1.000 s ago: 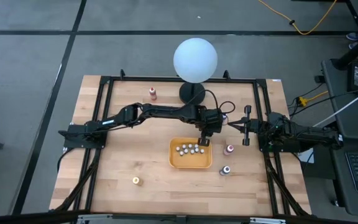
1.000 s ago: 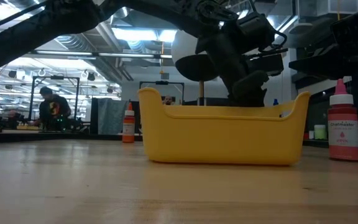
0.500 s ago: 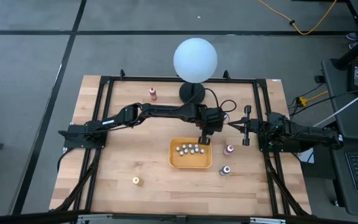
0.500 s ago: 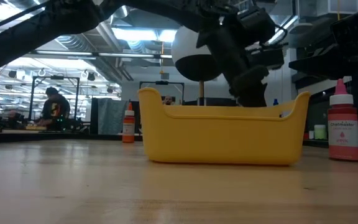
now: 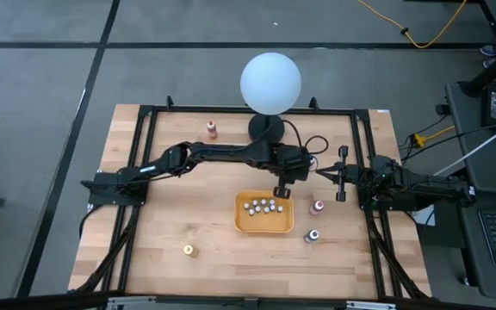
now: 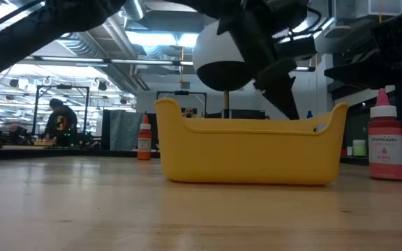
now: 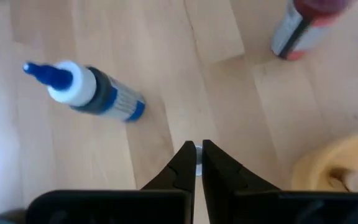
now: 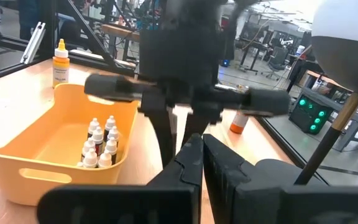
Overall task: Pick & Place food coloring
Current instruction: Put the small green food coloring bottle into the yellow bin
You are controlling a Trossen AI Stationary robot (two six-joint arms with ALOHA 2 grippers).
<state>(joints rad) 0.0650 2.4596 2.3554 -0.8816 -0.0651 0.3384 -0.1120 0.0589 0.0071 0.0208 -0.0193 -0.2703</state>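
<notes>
Left gripper (image 5: pixel 282 191), fingers pressed together and empty, has risen clear of my yellow bin (image 5: pixel 263 226); bin wall hides bottles (image 5: pixel 263 206) from low view.

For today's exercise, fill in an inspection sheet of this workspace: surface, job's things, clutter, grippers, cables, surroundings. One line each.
Surface: wooden table inside a black frame.
Job's things: yellow bin holding small capped bottles; more bottles stand outside it: red bottle, blue bottle, orange bottle, yellow bottle.
Clutter: white globe lamp.
Grippers: left gripper shut and empty just beyond the bin's far right corner; right gripper shut, waiting at the right.
Cables: yellow cable on the floor.
Surroundings: a person at a distant bench.
</notes>
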